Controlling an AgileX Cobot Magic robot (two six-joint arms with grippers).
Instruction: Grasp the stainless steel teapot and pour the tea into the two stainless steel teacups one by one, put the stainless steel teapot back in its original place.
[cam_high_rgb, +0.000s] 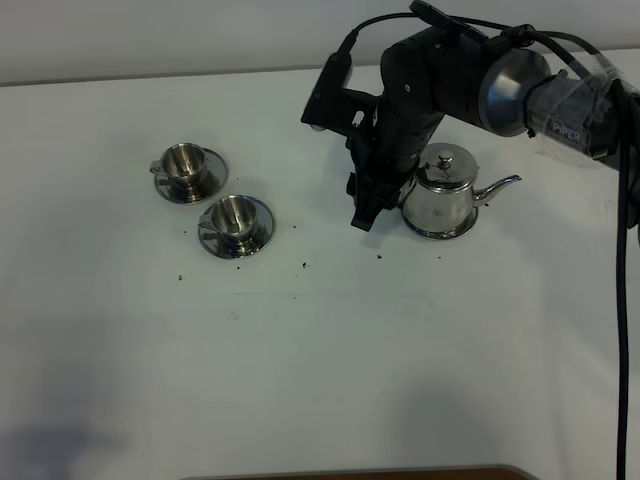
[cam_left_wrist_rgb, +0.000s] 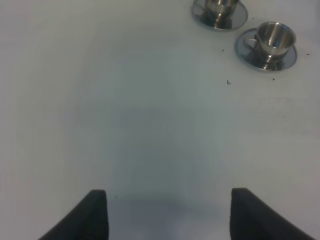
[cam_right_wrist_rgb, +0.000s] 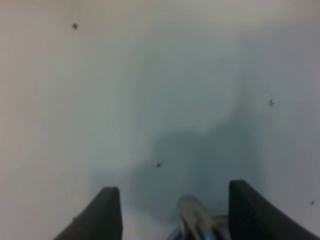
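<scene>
The stainless steel teapot (cam_high_rgb: 441, 192) stands on its round saucer (cam_high_rgb: 442, 233) at the right, spout pointing right. My right gripper (cam_high_rgb: 362, 212) is open right beside the pot's left side, where the handle is hidden behind the arm. In the right wrist view the gripper (cam_right_wrist_rgb: 175, 210) has its fingers (cam_right_wrist_rgb: 107, 215) apart with a shiny steel piece (cam_right_wrist_rgb: 196, 222) between them. The two teacups (cam_high_rgb: 186, 165) (cam_high_rgb: 234, 217) sit on their saucers at the left; no tea shows. My left gripper (cam_left_wrist_rgb: 167, 215) is open and empty over bare table, with both cups (cam_left_wrist_rgb: 274, 39) (cam_left_wrist_rgb: 220, 6) far ahead.
The white table (cam_high_rgb: 320, 350) carries a few dark specks (cam_high_rgb: 303, 265) between the cups and the teapot. The right arm's black body and cable (cam_high_rgb: 625, 300) hang over the right edge. A brown edge shows at the front.
</scene>
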